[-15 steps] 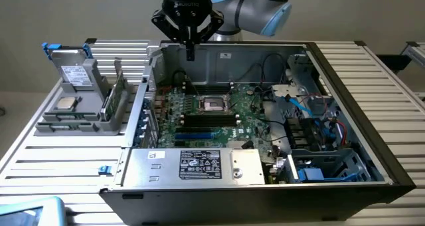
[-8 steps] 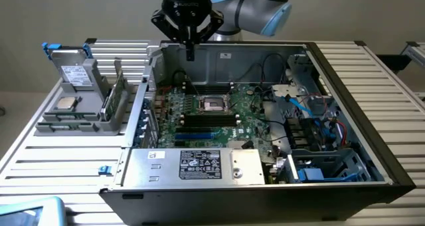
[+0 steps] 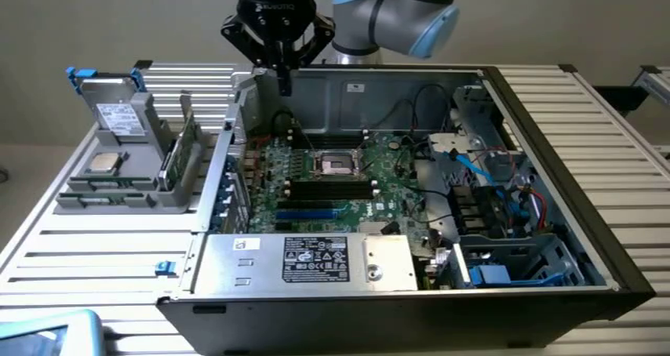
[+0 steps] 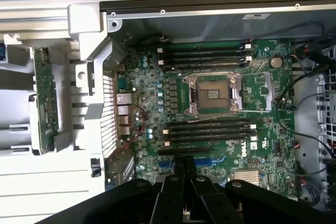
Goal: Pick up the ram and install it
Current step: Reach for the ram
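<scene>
Ram (image 3: pixel 178 150) stood on its long edge in a slot of the grey holder (image 3: pixel 115 199), outside the open computer case (image 3: pixel 419 325) on the exterior view's left, with nothing touching it. Silver processor chip (image 3: pixel 103 162) lay flat in the same holder just beside the ram. Grey drive with blue handles (image 3: pixel 118 113) stood upright behind that chip. Gripper (image 3: pixel 282 78) hung over the inside of the case, well apart from the ram, fingers clenched together with nothing between them. Under it the green motherboard (image 4: pixel 157 103) lay flat inside the case. Processor socket (image 4: pixel 212 94) sat between two banks of black memory slots (image 4: pixel 210 129). Silver labelled box (image 3: pixel 304 260) sat at the case's near edge. Holder and case both rested on the slatted table (image 3: pixel 94 254).
</scene>
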Controlling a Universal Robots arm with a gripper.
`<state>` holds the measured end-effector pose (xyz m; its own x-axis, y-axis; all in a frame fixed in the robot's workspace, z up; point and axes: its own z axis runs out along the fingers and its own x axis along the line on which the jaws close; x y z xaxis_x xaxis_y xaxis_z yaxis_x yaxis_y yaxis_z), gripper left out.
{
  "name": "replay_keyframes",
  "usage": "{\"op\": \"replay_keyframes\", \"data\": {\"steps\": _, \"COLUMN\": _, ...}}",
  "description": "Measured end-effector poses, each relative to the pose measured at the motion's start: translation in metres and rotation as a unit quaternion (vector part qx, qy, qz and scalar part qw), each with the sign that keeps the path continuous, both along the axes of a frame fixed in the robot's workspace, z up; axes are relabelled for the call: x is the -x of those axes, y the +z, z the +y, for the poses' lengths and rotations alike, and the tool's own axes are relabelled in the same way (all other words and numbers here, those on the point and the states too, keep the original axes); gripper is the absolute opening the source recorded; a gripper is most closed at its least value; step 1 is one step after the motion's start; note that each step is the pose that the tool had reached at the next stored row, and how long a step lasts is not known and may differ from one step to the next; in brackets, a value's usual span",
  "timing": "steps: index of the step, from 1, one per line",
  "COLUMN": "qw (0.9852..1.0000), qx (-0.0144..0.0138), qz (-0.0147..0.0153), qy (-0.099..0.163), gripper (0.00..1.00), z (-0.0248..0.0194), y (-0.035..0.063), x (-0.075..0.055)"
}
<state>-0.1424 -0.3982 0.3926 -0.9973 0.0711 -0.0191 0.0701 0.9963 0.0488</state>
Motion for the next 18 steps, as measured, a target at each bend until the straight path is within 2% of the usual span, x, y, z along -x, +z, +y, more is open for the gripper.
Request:
{"op": "replay_keyframes", "data": {"steps": 5, "qw": 1.0000, "qx": 0.0000, "qz": 0.0000, "qy": 0.000, "gripper": 0.11, "z": 0.0028, "y": 0.0000, "x": 0.017}}
{"op": "replay_keyframes", "data": {"steps": 11, "qw": 1.0000, "qx": 0.0004, "qz": 0.0000, "qy": 0.000, "gripper": 0.11, "z": 0.0110, "y": 0.0000, "x": 0.037}}
{"op": "replay_keyframes", "data": {"steps": 15, "qw": 1.0000, "qx": 0.0004, "qz": 0.0000, "qy": 0.000, "gripper": 0.11, "z": 0.0148, "y": 0.0000, "x": 0.053}}
{"op": "replay_keyframes", "data": {"steps": 18, "qw": 1.0000, "qx": 0.0004, "qz": 0.0000, "qy": 0.000, "gripper": 0.11, "z": 0.0159, "y": 0.0000, "x": 0.067}}
